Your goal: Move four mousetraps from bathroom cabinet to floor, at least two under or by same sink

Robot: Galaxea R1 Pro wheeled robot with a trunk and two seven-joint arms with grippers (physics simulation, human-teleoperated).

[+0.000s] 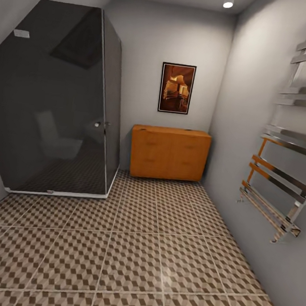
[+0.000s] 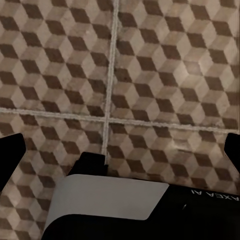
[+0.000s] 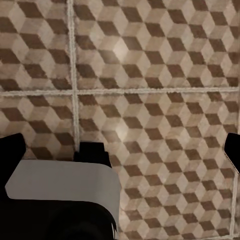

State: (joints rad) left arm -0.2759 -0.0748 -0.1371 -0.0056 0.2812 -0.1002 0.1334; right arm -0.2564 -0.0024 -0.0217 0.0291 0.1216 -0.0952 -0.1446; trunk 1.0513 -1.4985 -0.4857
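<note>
The cabinet [image 1: 168,153] stands against the far wall, the shower enclosure [image 1: 54,99] to its left with a gap between them.

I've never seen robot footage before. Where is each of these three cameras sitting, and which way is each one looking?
Head view: on the robot's head, facing forward and down across the bathroom floor to the cabinet on the far wall, with a dark shower cubicle alongside.
Left wrist view: near the left gripper, looking down at the floor past black fingertips.
Right wrist view: near the right gripper, also facing down.
Both wrist views share the cube-pattern tiles.
</note>
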